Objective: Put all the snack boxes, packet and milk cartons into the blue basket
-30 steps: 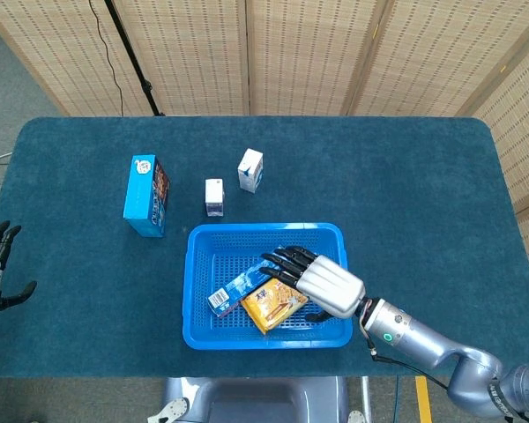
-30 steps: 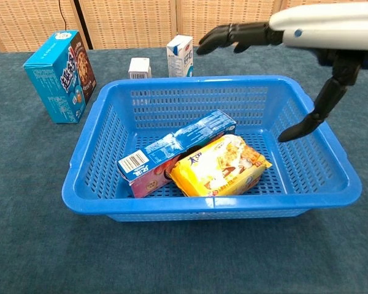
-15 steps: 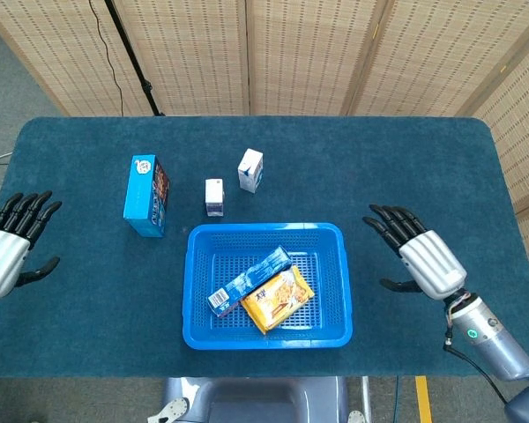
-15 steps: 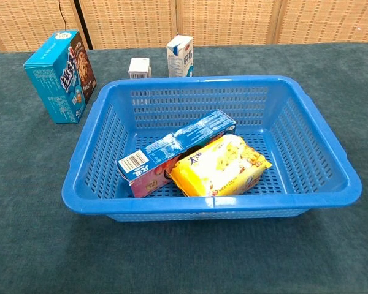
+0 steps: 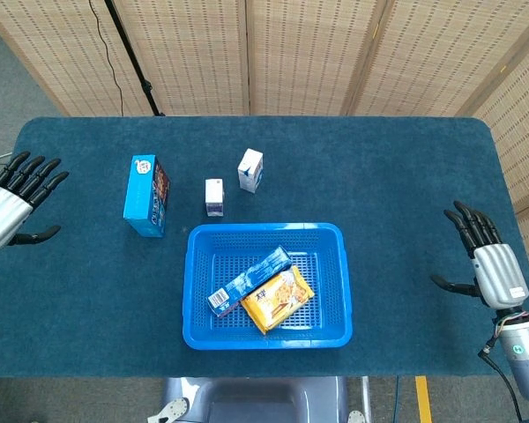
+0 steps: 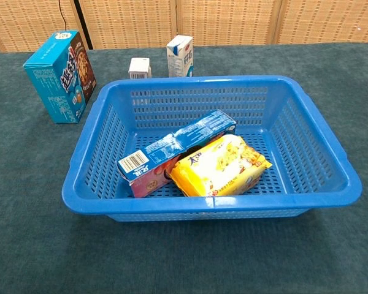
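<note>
Two items are in the blue basket [image 5: 194, 291] already: a long snack box [image 6: 172, 153] and a yellow snack packet [image 6: 221, 165]. The box lies tilted on its side, long axis diagonal, barcode end toward the near-left corner and the other end toward the basket's middle. The packet lies flat just beside it, touching, along roughly the same diagonal.

Three items are not yet in. The upright blue snack box [image 5: 146, 195] stands on the table left of the basket, long axis vertical, printed face toward the basket side. The small milk carton [image 5: 214, 196] stands just behind the basket's far rim, and the taller milk carton [image 5: 250, 170] is a little farther back and to the right. Both are upright and apart from each other.

The left hand [image 5: 9, 201] hovers at the table's far left edge, fingers spread, holding nothing. The right hand [image 5: 489, 264] is at the far right edge, also spread and empty. Neither shows in the chest view.

Judgement: between picks, task roughly two-fifths done. The upright blue snack box is nearest the left hand, so a reach inward with a grasp across its narrow faces seems the likely next move. It could tip.
</note>
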Controlling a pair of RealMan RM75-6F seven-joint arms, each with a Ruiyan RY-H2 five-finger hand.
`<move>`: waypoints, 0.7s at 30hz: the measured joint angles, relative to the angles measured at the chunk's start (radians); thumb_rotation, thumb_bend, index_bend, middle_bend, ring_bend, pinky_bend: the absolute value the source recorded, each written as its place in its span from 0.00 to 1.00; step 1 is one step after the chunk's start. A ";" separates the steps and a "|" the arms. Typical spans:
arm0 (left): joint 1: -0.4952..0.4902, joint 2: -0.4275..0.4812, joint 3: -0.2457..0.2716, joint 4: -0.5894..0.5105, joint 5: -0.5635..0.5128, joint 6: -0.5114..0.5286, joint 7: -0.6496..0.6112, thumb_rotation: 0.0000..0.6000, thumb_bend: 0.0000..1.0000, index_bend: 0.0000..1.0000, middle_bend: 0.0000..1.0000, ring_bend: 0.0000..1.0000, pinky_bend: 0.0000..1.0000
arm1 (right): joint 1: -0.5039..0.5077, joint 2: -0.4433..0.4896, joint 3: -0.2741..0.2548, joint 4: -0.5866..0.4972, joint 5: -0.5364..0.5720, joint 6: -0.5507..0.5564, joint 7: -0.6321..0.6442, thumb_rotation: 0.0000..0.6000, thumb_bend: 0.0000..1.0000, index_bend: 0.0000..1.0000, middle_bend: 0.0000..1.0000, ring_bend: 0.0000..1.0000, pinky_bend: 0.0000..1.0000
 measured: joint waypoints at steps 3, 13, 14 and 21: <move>-0.048 -0.052 0.026 0.162 0.040 0.016 -0.010 0.59 0.23 0.00 0.00 0.00 0.00 | -0.009 -0.002 0.015 0.006 0.003 0.005 -0.005 1.00 0.00 0.00 0.00 0.00 0.02; -0.198 -0.223 0.146 0.502 0.121 0.018 -0.008 0.56 0.19 0.00 0.00 0.00 0.00 | -0.026 -0.004 0.058 0.006 0.032 -0.003 -0.016 1.00 0.00 0.00 0.00 0.00 0.02; -0.213 -0.243 0.153 0.520 0.120 0.018 -0.001 0.56 0.19 0.00 0.00 0.00 0.00 | -0.028 -0.004 0.061 0.003 0.033 -0.005 -0.018 1.00 0.00 0.00 0.00 0.00 0.02; -0.282 -0.294 0.213 0.572 0.128 -0.058 0.032 0.56 0.19 0.00 0.00 0.00 0.00 | -0.038 -0.002 0.076 -0.015 0.052 -0.013 -0.047 1.00 0.00 0.00 0.00 0.00 0.02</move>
